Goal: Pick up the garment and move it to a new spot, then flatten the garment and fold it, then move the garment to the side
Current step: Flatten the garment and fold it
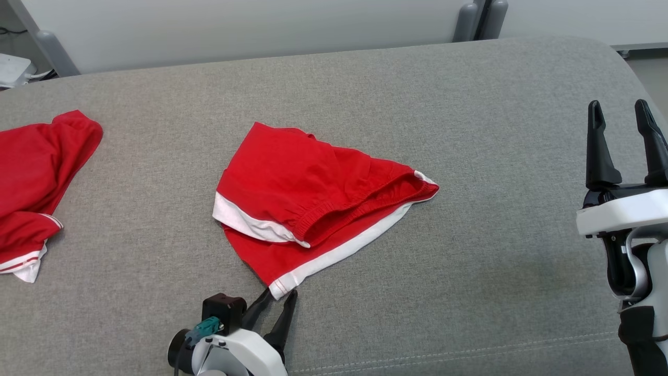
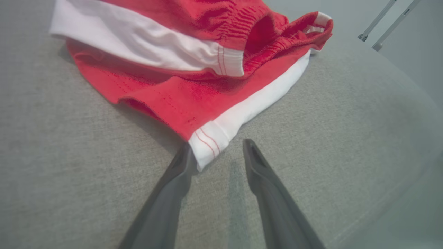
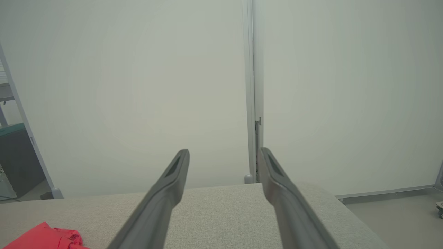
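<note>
**Q:** State the work area.
**A:** A broad grey upholstered surface (image 1: 469, 104) stands in front of pale wall panels (image 3: 121, 86).

**Q:** Locate the garment.
**A:** The garment (image 1: 313, 193), red shorts with white trim, lies near the middle of the surface. It is doubled over itself and its waistband (image 1: 360, 201) gapes. A second red garment (image 1: 36, 172) lies well apart at the left edge.

**Q:** Why are the arms posed this way?
**A:** The right gripper (image 1: 618, 107) is raised at the right with its fingers spread and nothing between them. This looks like a standby pose that keeps it off the cloth. The left gripper (image 1: 282, 293) lies low on the surface at the garment's nearest corner (image 2: 207, 148). That free point is probably the easiest place to pinch for the lift.

**Q:** Is the corner clamped?
**A:** Not yet. The head view suggests contact. The left wrist view gives the detail: the fingers stand apart with the white-hemmed corner between them, touching one finger and short of the other.

**Q:** What does the right wrist view add?
**A:** It adds the wall seam and a scrap of red cloth (image 3: 45, 237). Which piece that is cannot be told.
</note>
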Tool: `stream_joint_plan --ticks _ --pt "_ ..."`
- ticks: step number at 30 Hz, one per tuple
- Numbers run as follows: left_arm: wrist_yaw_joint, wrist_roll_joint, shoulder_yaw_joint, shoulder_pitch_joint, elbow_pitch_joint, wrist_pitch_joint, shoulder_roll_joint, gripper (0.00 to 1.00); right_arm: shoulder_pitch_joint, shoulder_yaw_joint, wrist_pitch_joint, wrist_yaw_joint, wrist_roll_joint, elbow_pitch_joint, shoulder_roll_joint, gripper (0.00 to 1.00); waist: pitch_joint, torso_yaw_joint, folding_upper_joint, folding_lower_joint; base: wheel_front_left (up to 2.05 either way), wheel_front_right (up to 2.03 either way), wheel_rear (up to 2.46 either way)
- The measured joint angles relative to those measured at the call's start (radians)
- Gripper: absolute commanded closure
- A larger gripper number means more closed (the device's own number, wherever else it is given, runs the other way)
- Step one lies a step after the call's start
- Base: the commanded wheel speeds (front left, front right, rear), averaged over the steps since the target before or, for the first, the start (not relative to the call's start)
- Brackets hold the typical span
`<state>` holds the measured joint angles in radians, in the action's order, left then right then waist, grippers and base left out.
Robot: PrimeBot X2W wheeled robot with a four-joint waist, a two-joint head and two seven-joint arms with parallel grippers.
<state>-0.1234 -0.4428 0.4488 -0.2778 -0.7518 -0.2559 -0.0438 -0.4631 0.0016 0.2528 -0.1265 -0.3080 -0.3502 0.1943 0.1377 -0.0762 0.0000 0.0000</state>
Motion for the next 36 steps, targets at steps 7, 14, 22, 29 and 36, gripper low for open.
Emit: stream_joint_plan --ticks 7,14,22,29,36 --pt "0.000 -0.028 0.037 -0.001 -0.010 0.000 0.000 1.00 0.002 0.005 0.000 0.000 -0.001 0.006 0.001 0.00 0.003 -0.006 0.0000 0.0000 0.00 0.00 0.00" --pt "0.000 -0.042 0.017 -0.024 0.007 0.000 -0.007 1.00 0.002 0.074 0.000 0.000 -0.030 -0.045 0.016 0.00 0.007 0.008 0.0000 0.0000 0.00 0.00 0.00" --pt "-0.003 -0.041 -0.029 -0.020 0.058 0.000 -0.090 1.00 0.000 0.221 0.000 0.000 -0.102 -0.136 0.064 0.00 0.007 0.066 0.0000 0.0000 0.00 0.00 0.00" --pt "-0.003 -0.013 -0.130 0.016 0.115 0.000 -0.158 1.00 -0.006 0.397 -0.001 0.000 -0.162 -0.184 0.110 0.00 0.008 0.152 0.0000 0.0000 0.00 0.00 0.00" --pt "-0.003 0.011 -0.155 0.027 0.137 0.000 -0.127 1.00 -0.076 0.805 -0.079 0.000 -0.248 -0.073 0.210 0.00 0.018 0.198 0.0000 0.0000 0.00 0.00 0.00"
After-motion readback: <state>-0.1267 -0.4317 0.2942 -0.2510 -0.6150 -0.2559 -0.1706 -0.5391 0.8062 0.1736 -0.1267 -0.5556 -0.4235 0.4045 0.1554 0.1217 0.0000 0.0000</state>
